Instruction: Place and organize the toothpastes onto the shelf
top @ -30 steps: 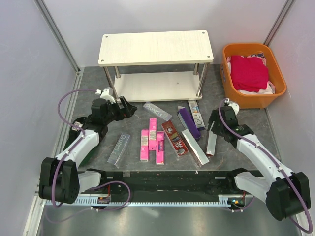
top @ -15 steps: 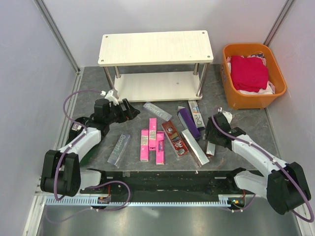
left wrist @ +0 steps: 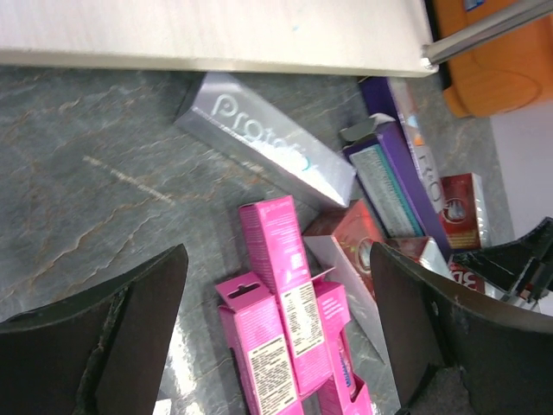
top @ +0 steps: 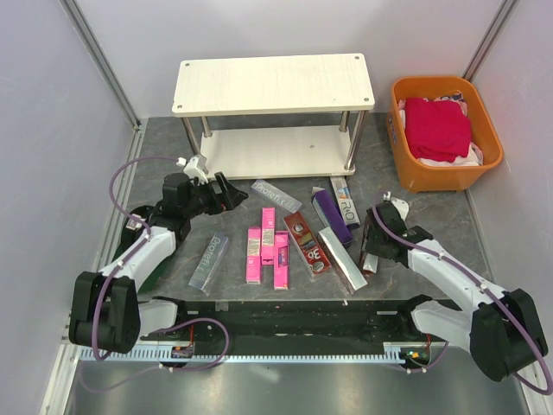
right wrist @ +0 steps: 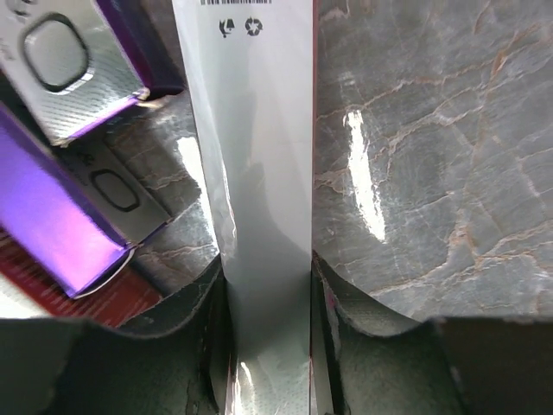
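Right wrist view: the right gripper [right wrist: 268,290] squeezes a shiny silver carton [right wrist: 255,156], with 1 finger on each long side. This carton lies on the grey table [right wrist: 432,130], just beside a purple carton [right wrist: 52,207].

From the top view, the left gripper [top: 226,195] hangs near the front left leg of the shelf [top: 275,84]. Its jaws are wide apart and hold nothing. The shelf stands at the back of the table and has 2 pale boards.

More boxes lie flat in front of it. 3 pink cartons [top: 266,248] sit close together in the middle, a red carton [top: 308,245] is next to them, and a grey carton [top: 209,262] is off to the left. An orange basket [top: 449,180] with red cloth sits to the right of the shelf.
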Controlling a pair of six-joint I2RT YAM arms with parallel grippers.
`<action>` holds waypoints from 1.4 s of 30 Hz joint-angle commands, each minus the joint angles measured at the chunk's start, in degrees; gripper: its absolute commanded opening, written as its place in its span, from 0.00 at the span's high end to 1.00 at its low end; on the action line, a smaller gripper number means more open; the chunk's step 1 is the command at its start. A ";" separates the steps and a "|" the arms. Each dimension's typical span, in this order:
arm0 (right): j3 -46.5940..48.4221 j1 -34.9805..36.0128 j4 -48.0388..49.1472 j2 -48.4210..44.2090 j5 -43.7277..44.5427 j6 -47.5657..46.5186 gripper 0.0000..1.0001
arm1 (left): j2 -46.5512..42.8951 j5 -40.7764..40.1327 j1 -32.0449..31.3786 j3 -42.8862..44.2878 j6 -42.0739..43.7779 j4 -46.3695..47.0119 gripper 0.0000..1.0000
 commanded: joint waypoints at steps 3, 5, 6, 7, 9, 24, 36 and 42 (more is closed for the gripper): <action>9.96 0.22 0.90 -2.00 1.50 -4.63 0.83 | -2.01 5.73 -0.17 0.62 -1.75 5.90 0.06; 11.99 0.14 1.25 -1.47 0.37 -5.95 0.84 | -1.49 7.14 -0.17 0.62 -2.45 8.18 0.06; 13.92 0.22 1.86 -0.94 0.09 -6.66 0.85 | -1.31 8.72 -0.17 0.62 -2.72 8.97 0.06; 14.81 0.22 2.30 -0.67 -0.61 -7.79 0.86 | -1.13 9.52 -0.26 0.70 -2.89 9.59 0.07; 16.66 0.14 4.75 -0.32 -5.25 -9.47 0.86 | -1.05 11.45 -0.17 0.88 -3.68 11.61 0.07; 17.71 8.12 26.56 3.90 -43.50 -10.88 0.87 | 6.51 25.17 -2.01 -0.44 -18.18 37.88 0.07; 17.36 11.38 44.40 8.03 -51.41 -0.78 0.85 | 10.73 25.34 -9.66 0.27 -21.78 45.27 0.09; 18.07 12.09 48.54 11.98 -54.67 1.87 0.85 | 13.28 28.42 -11.59 0.26 -26.26 55.20 0.15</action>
